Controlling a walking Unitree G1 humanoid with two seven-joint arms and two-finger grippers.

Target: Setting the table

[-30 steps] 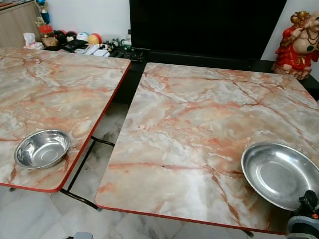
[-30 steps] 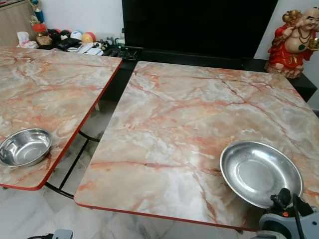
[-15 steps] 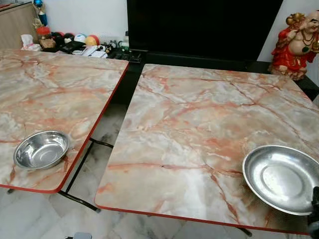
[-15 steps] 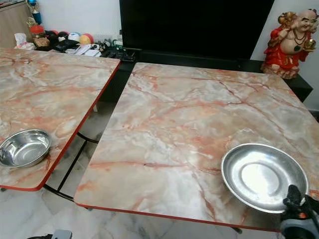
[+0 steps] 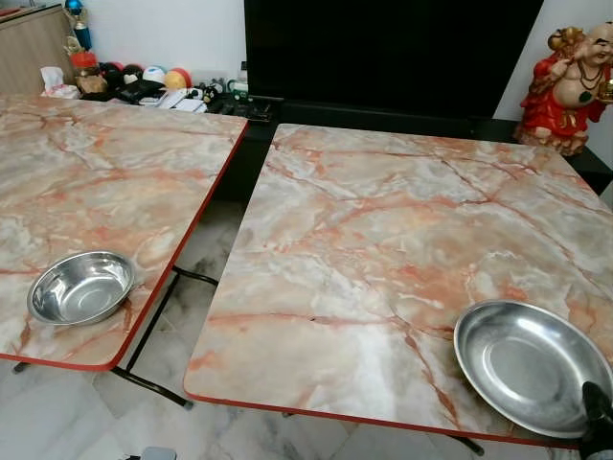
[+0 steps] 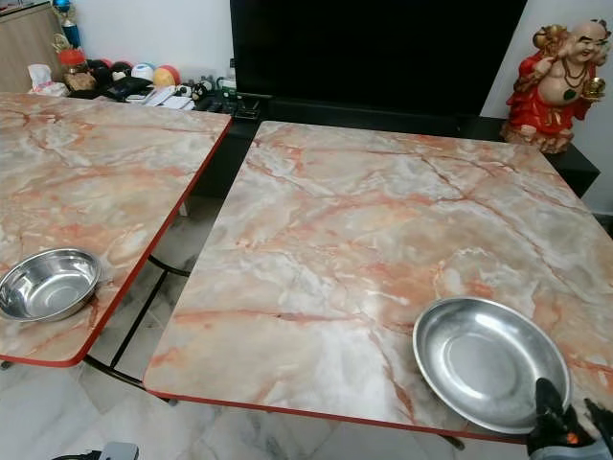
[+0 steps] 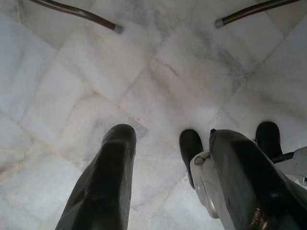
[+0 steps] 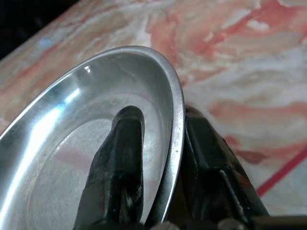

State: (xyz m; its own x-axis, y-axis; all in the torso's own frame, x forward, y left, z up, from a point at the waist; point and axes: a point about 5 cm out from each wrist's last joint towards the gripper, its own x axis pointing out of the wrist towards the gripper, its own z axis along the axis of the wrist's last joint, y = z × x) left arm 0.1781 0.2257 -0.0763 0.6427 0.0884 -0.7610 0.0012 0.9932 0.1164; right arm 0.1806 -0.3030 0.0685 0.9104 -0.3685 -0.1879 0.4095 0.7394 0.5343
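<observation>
At the right desk's (image 6: pixel 335 240) near edge, the right pincer (image 8: pixel 160 158) is clamped on the steel plate's (image 6: pixel 488 359) thin rim: light, stiff, probably slippery, best pinched there.

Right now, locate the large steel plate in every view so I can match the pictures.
Left eye view: large steel plate at lower right, on the right-hand table's near corner.
Right eye view: lower right, right gripper at its near rim.
Right wrist view: plate rim between the black fingers.
Left wrist view: floor tiles instead, no plate.
Shared landmark: the table's red edge, also in the right wrist view.
</observation>
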